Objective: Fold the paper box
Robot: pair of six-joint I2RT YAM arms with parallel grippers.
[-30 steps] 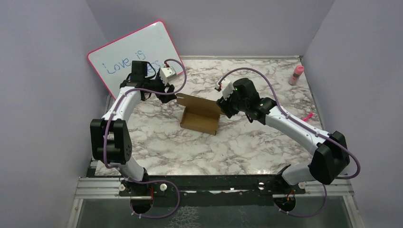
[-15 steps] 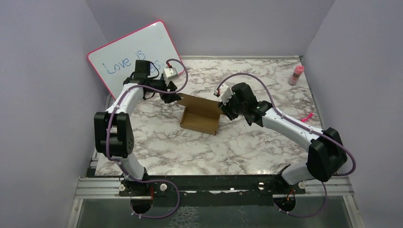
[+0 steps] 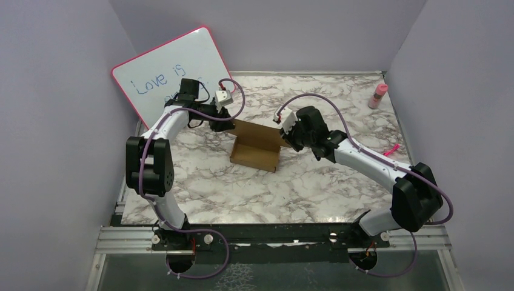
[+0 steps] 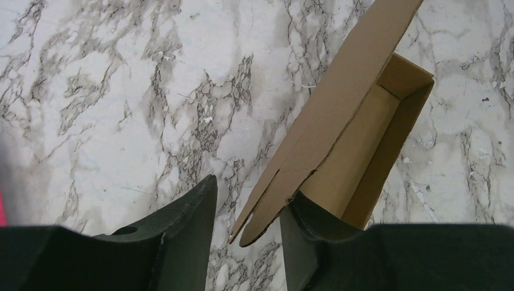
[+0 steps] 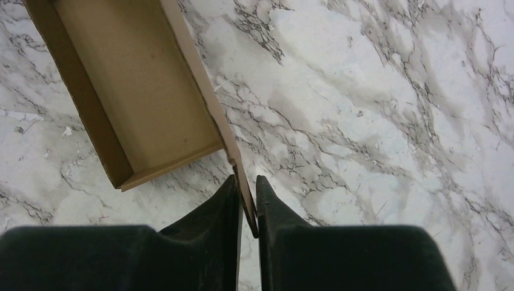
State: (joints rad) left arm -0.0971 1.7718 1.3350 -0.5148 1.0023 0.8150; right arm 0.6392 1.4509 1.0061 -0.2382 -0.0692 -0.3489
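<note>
Marble-patterned white and grey table top (image 3: 242,188), lilac walls on three sides.

Plain brown cardboard paper box (image 3: 257,145) sits on the table around mid-width, a little toward the far side, between the two arms. It is part-formed: an open shallow tray, mouth up, with low walls on the near and side edges. A taller panel rises along the far side, leaning rather than plumb.

Left gripper (image 3: 223,124) is at the far-left end of that tall panel. In the left wrist view the paper box (image 4: 357,121) runs diagonally away from the camera. The notched lower corner of the panel lies inside the left gripper (image 4: 248,206). Jaws are spread. The right-hand finger touches the cardboard by the tray's inner corner, and the left-hand finger stands clear of it with bare marble showing in the gap.

Right gripper (image 3: 285,138) is at the right end of the box. In the right wrist view the tray of the paper box (image 5: 139,91) lies up and to the left. A thin edge of cardboard runs down into the right gripper (image 5: 247,194). Jaws are nearly pressed together, pinching that edge from both faces.

White dry-erase board with a pink rim (image 3: 166,73) leans in the far-left corner, with "Love is" in blue marker. Small pink bottle (image 3: 379,96) stands at the far right. Small pink object (image 3: 393,148) lies near the right edge, too small to identify.
</note>
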